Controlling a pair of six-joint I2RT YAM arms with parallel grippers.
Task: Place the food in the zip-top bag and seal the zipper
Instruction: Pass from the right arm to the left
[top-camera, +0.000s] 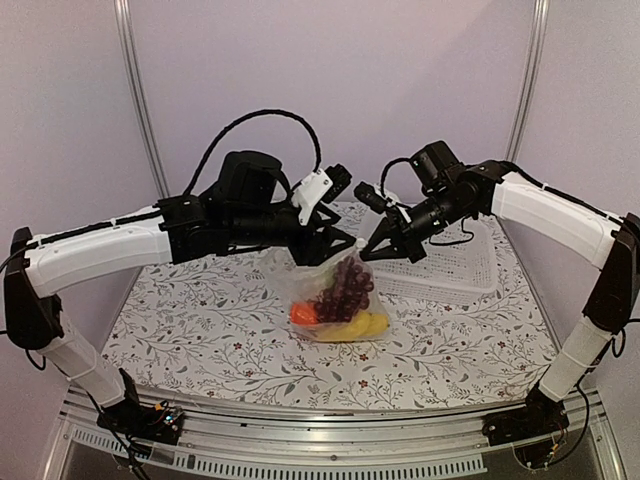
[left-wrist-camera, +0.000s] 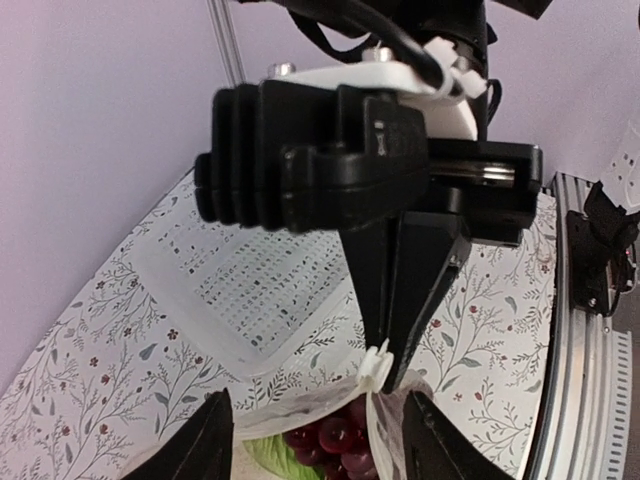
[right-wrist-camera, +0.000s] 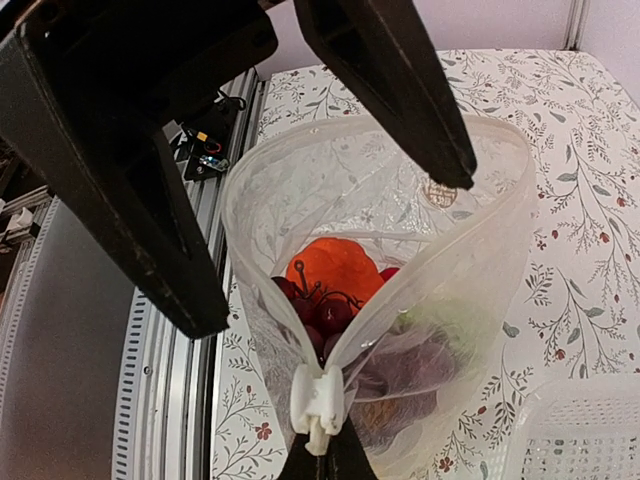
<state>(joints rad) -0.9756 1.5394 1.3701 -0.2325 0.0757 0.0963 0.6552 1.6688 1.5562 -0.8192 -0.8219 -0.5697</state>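
The clear zip-top bag (top-camera: 300, 270) stands on the table with its mouth pulled up and open. Inside are the dark red grapes (top-camera: 345, 285), the orange fruit (top-camera: 303, 313) and a yellow piece (top-camera: 362, 325). The right wrist view shows the orange fruit (right-wrist-camera: 335, 268) and grapes (right-wrist-camera: 322, 312) through the mouth. My right gripper (top-camera: 372, 252) is shut on the white slider (right-wrist-camera: 318, 400) at one end of the zipper (right-wrist-camera: 240, 190). My left gripper (top-camera: 325, 250) is open, its fingers (right-wrist-camera: 160, 220) either side of the mouth. Green cabbage (left-wrist-camera: 262, 452) shows in the left wrist view.
The white slotted basket (top-camera: 450, 270) lies on the flowered cloth to the right of the bag, just under my right arm; it also shows in the left wrist view (left-wrist-camera: 230, 280). Metal rails (top-camera: 300, 425) run along the table's near edge.
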